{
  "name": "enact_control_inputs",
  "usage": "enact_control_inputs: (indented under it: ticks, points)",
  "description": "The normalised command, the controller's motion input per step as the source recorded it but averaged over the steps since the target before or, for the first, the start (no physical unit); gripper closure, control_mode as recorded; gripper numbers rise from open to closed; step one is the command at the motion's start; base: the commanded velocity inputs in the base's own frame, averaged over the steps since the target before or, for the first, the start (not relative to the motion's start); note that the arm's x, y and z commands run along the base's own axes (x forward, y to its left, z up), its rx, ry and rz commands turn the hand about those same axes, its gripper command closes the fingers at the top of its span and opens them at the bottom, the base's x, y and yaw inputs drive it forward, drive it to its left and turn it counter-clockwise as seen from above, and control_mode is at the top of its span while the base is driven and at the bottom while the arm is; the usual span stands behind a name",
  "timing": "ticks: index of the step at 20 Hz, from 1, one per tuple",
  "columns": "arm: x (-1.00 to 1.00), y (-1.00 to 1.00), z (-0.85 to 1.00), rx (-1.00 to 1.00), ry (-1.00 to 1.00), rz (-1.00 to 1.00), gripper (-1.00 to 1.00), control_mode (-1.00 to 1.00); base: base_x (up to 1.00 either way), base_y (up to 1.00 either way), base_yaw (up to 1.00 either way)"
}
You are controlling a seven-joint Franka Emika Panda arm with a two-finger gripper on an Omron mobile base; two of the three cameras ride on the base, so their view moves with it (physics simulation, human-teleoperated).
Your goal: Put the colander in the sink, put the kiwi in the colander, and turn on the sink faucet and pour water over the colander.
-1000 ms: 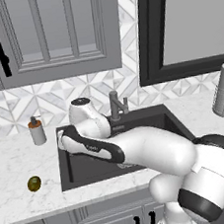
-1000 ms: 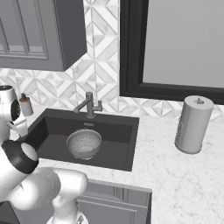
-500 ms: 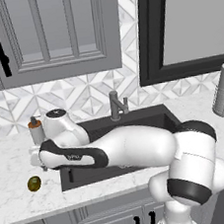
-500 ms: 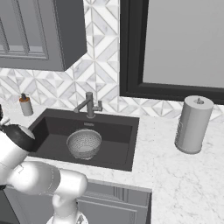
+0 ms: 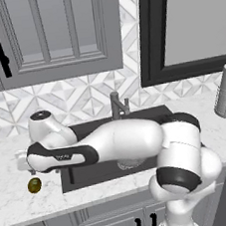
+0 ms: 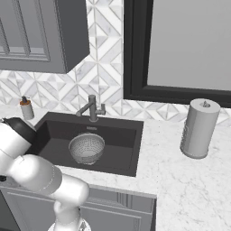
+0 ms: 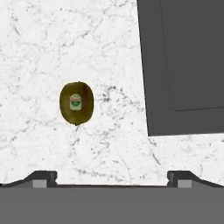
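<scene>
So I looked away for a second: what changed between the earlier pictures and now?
The arm swung left from over the sink to above the kiwi, its tool open and empty. The kiwi stayed on the counter, the colander in the sink.

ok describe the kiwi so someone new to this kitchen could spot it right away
Start at the dark sink set into the white marble counter. On the counter just left of the basin lies the kiwi, a small olive-brown oval. It is the only fruit there, lying flat and far smaller than the upright soap dispenser.
</scene>
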Motion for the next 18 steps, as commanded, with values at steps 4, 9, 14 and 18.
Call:
enact_control_inputs:
  ticks: [4, 9, 14, 18]
  points:
    - [0.04, 0.16, -0.19, -0.02, -0.03, 0.0, -1.0, -1.0, 0.0, 0.0, 0.0]
    - [0.08, 0.19, -0.36, -0.04, -0.01, 0.0, -1.0, -1.0, 0.0, 0.0, 0.0]
    - [0.12, 0.28, -0.29, -0.06, 0.0, 0.0, -1.0, -1.0, 0.0, 0.0, 0.0]
    - [0.24, 0.21, -0.04, -0.02, 0.0, 0.0, -1.0, -1.0, 0.0, 0.0, 0.0]
